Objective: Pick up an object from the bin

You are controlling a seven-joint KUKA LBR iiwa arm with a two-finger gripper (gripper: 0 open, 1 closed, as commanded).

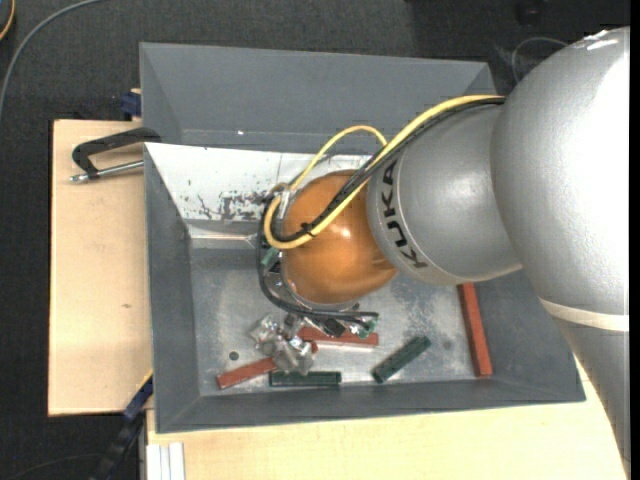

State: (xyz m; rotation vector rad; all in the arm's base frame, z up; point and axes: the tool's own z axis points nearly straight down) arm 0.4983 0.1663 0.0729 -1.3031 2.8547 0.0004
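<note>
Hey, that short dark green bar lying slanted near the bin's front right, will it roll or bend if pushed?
The green bar looks straight and flat-faced, so it is probably stiff and likelier to slide than roll. It lies flat on the bin floor, so tipping seems unlikely. Being small and slim, it is likely light.

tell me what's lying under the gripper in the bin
A red bar pokes out from under the gripper, with a dark green bar beside. The arm hides anything farther back.
</note>
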